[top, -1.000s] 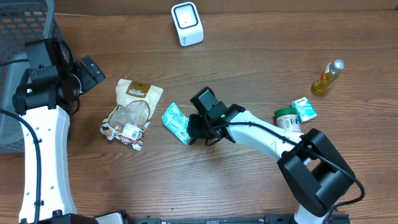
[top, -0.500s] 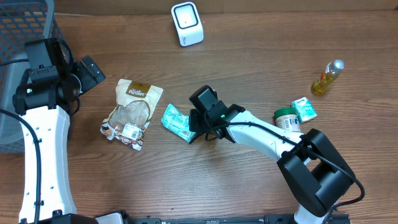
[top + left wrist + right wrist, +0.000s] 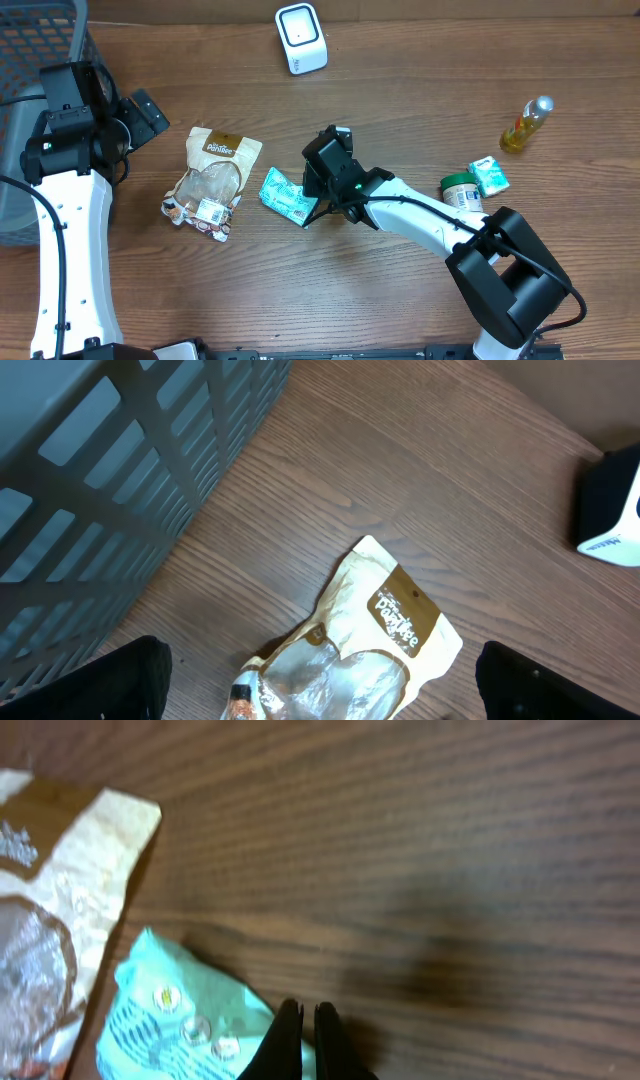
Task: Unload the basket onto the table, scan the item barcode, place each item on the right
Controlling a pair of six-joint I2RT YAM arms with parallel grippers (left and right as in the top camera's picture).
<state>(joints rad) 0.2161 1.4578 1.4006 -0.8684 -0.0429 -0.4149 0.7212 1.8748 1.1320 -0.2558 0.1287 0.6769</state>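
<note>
**Worktop** point(image 3: 400, 290): wood. There is open room across its near half, and a bare strip between scanner and packet.

**Far edge, centre:** we log one white scanner point(image 3: 301, 38).

**Left edge, far corner:** one grey basket point(image 3: 30, 130).

**Left of centre:** we count one snack bag point(image 3: 212, 180), lying flat. Just beside it on the right is one teal packet point(image 3: 284, 195), the item for scanning. It lies near the worktop's middle, well apart from the scanner.

**Toward the right edge:** we count one jar point(image 3: 460, 190) just beside one small carton point(image 3: 489, 176). One bottle point(image 3: 527, 124) sits nearer the far edge.

**Arms:** two.
- The right claw point(image 3: 305, 1030) has its fingers pressed together at the packet's right edge. We cannot tell whether any film is pinched between them.
- The left claw point(image 3: 140, 115) hangs spread wide beside the basket, over bare wood left of the bag, holding nothing.
</note>
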